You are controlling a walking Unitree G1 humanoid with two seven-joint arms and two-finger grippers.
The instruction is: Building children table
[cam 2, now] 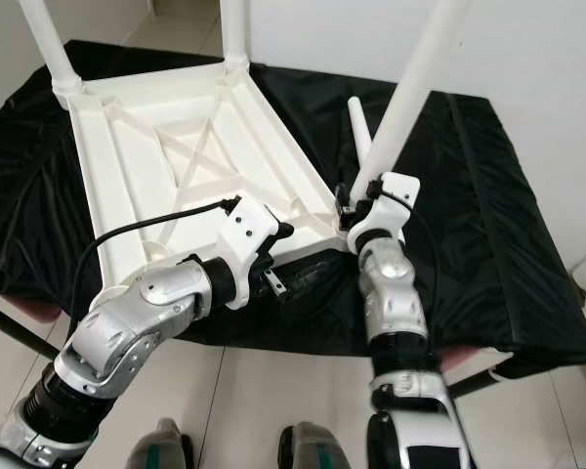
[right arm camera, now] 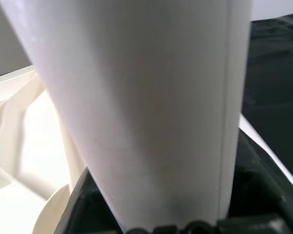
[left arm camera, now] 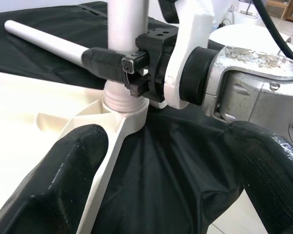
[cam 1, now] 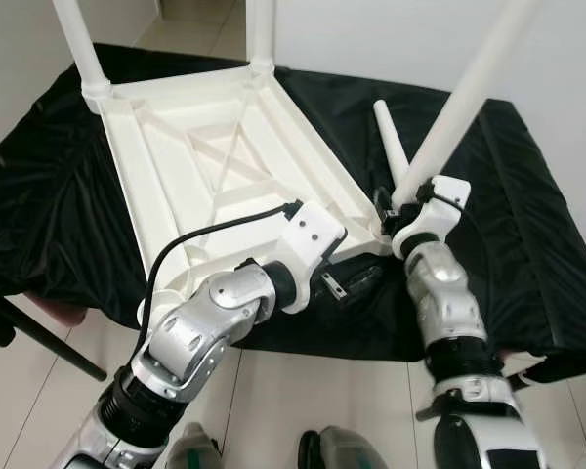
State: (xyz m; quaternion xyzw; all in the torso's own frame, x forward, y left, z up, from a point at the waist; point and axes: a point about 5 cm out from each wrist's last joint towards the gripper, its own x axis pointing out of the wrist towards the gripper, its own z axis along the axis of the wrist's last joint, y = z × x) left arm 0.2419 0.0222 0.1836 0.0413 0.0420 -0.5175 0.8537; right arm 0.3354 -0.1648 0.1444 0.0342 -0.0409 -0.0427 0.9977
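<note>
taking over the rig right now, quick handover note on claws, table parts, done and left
Right claw: shut on the table leg, at its base in the near right corner socket.
Left claw: open, at the near edge of the upturned tabletop beside that corner.
Done: two far legs stand in their sockets; the third is seated or nearly so.
Left: one spare leg lies on the black cloth; the near left corner is hidden behind the left arm.

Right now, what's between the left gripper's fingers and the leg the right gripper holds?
In the left wrist view, only the tabletop's corner socket and black cloth lie between the open left gripper and the leg.
</note>
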